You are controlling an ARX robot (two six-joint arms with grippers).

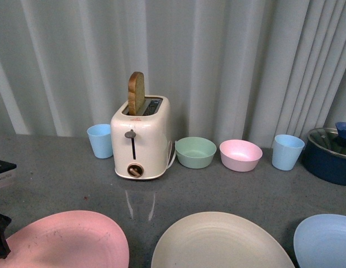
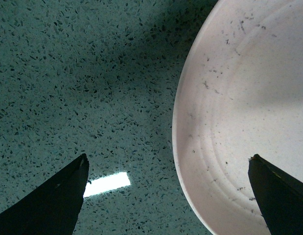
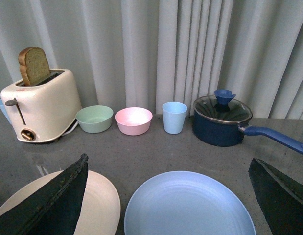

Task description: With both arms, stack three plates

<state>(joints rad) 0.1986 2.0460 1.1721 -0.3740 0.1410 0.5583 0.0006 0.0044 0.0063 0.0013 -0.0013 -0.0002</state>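
Looking at a pale pleated curtain [image 1: 228, 56] across the back and a grey speckled table [image 1: 228, 187] in front of it. Got three plates lying flat along the near edge, not stacked, not touching: pink plate [image 1: 72, 240] on the left, cream plate [image 1: 220, 243] in the middle, blue plate [image 1: 326, 240] on the right. Further back, near the curtain: dark blue pot [image 1: 329, 162] with a glass lid far right, cream toaster [image 1: 142, 139] left of centre, then a green bowl [image 1: 195, 152] and pink bowl [image 1: 240, 154] side by side. Also a cup by the toaster [image 1: 100, 140] and a cup by the pot [image 1: 287, 151], both light blue. Slice of bread [image 1: 136, 92] sticking up out of the toaster. Left jaws spread wide, gripping nothing, straddling the pink plate's rim, one tip over the plate and the other over bare table. Right jaws wide apart too and empty, blue plate showing between the tips.
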